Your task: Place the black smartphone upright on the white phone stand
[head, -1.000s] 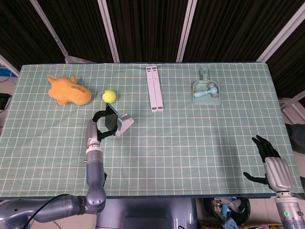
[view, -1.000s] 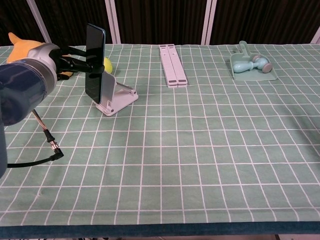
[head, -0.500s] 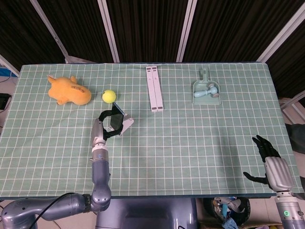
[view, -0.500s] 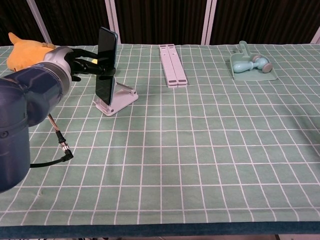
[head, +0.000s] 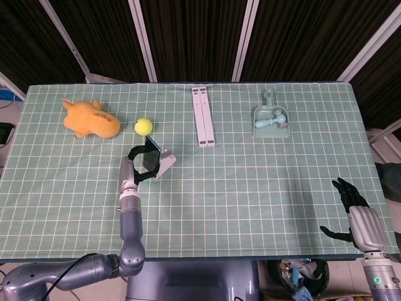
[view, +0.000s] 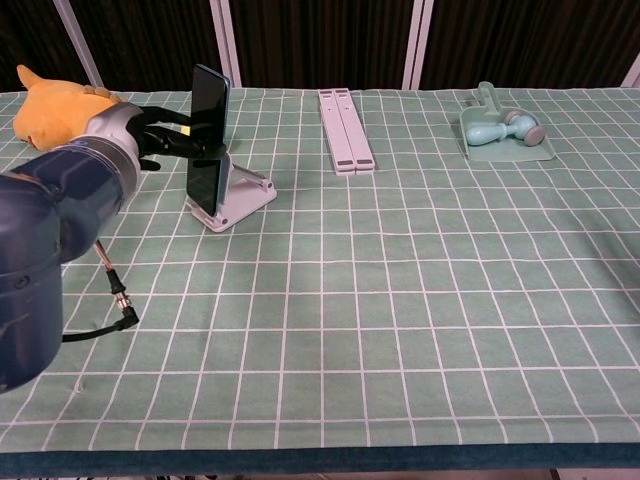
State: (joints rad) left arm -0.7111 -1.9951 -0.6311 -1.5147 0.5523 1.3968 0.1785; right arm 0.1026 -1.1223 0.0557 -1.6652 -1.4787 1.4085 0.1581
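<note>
Robot hand (view: 150, 135) on my left grips the black smartphone (view: 208, 138) by its edges, upright on the white phone stand (view: 235, 198) on the counter (view: 400, 300); rigid, slick and top-heavy, it wants an edge grip while my right robot hand (head: 354, 210) idles open.

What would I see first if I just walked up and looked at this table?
Probably the left hand holding a black phone upright on a white stand, left of the table's middle. Next, the orange plush toy and yellow ball at the far left.
</note>
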